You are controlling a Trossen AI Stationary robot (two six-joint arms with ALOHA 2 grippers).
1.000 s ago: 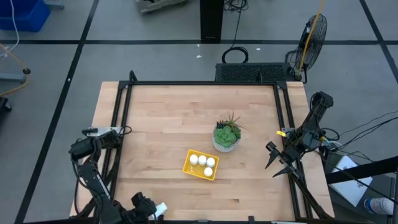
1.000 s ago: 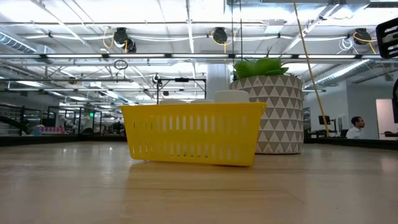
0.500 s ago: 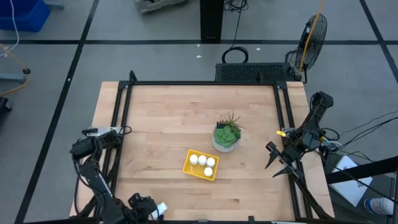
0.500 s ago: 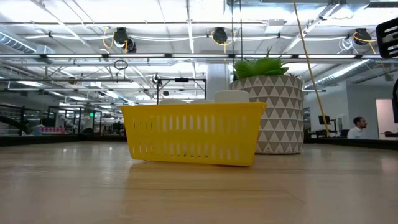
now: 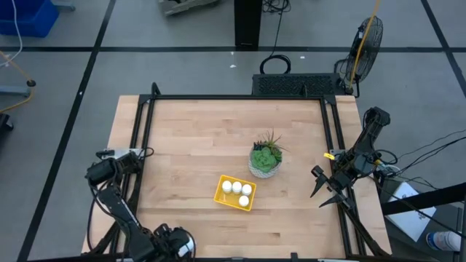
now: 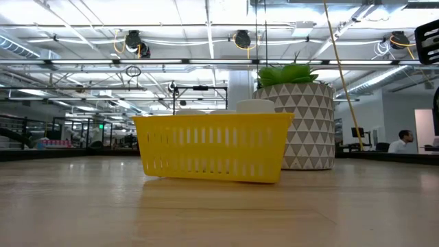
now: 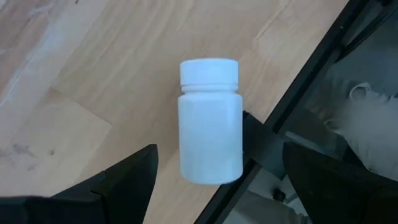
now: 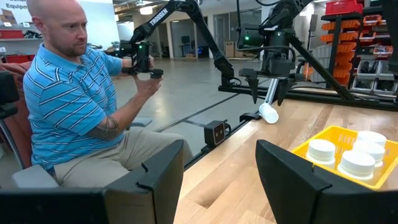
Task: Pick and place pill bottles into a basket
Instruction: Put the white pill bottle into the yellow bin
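Last pill bottle (image 7: pixel 209 121) lies on its side at bench (image 5: pixel 196 138) front-left edge, btwn wide-open left end effector (image 7: pixel 214 180) fingers; light, rigid, smooth plastic, prob rolls, so pinch mid-body. Others sit in basket (image 5: pixel 222 195). Right end effector (image 5: pixel 325 191) partly open, idle at right edge

A potted plant (image 5: pixel 265 161) stands on the wood table (image 5: pixel 196 138), well apart from the right gripper (image 5: pixel 320 198), toward the table's middle. A fan (image 5: pixel 366 40) stands beyond it. Facing it, off the table, sits a person (image 8: pixel 74 112) in a striped blue polo.
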